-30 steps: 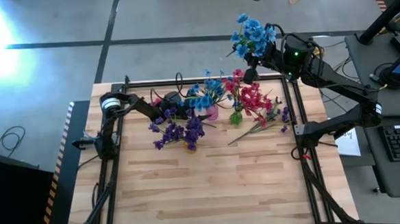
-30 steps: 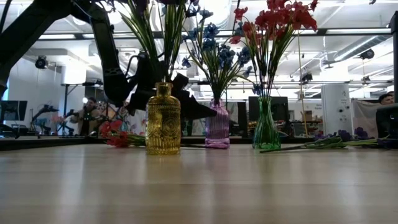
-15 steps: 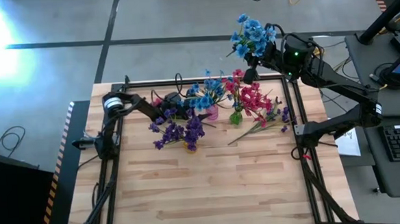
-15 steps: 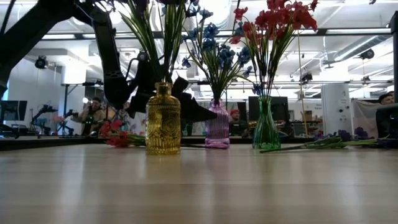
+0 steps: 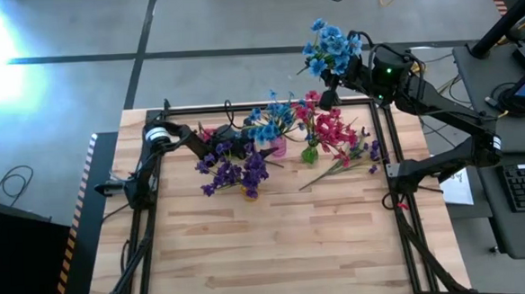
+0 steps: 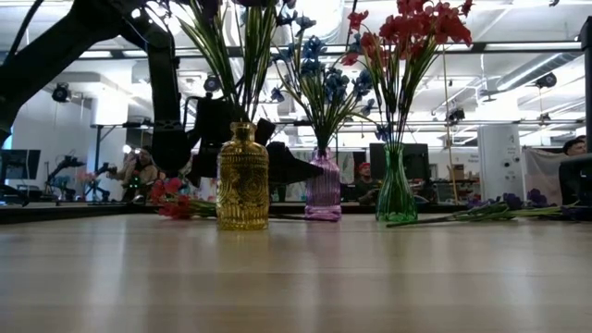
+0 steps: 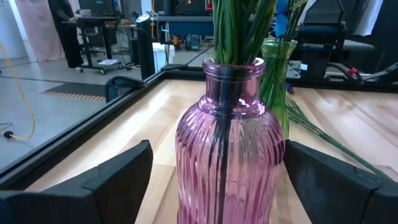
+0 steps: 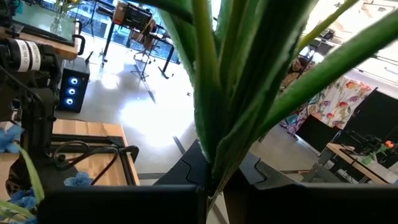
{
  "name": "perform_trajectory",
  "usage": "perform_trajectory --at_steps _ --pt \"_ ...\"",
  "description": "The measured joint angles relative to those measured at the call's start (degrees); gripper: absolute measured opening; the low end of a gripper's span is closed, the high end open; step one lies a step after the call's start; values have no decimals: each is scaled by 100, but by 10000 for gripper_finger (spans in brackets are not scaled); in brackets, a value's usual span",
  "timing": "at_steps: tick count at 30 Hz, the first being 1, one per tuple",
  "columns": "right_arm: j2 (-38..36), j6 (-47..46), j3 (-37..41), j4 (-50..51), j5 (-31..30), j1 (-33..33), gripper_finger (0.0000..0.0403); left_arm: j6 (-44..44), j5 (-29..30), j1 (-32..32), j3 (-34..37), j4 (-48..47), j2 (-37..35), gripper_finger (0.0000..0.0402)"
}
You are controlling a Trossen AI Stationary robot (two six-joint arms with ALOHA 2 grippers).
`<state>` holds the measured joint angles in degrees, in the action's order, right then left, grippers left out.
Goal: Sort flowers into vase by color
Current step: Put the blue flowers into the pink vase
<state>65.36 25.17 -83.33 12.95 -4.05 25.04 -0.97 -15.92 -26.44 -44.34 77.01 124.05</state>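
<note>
Right gripper (image 5: 347, 70) hangs beyond the far right corner of the surface (image 5: 277, 254), closed on a bunch of blue flowers (image 5: 329, 46); in its wrist view the green stems (image 8: 230, 93) are pinched between the two dark fingers (image 8: 124, 205).

Left gripper (image 7: 214, 180) sits low near the far left part of the surface, spread wide with one finger on either side of the pink vase (image 7: 230, 155) and not touching it. That vase (image 5: 277, 148) carries blue flowers (image 5: 270, 121).

Just in front of it stands the amber vase (image 6: 242, 180) with purple flowers (image 5: 237, 171), and to the right the green vase (image 6: 396, 190) with red flowers (image 5: 332, 125). In the low view the three vases stand in a row, all upright.

More loose sprigs lie flat on the surface: purple ones (image 5: 358, 158) beside the green vase, and a red one (image 6: 171, 199) near the left arm (image 5: 176, 138).
</note>
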Motion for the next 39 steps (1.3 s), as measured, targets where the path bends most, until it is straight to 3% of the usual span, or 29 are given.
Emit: perform_trajectory --at_steps 7,14,22,39 --pt "0 25 0 -2 -2 0 18 0 0 3 0 -2 0 349" --pt "0 33 -2 -2 -2 0 18 -39 20 15 13 7 0 396" --pt "0 35 0 -2 -2 0 18 122 162 37 -2 42 -1 374" --pt "0 39 0 -2 -2 0 18 -87 146 59 13 114 0 384"
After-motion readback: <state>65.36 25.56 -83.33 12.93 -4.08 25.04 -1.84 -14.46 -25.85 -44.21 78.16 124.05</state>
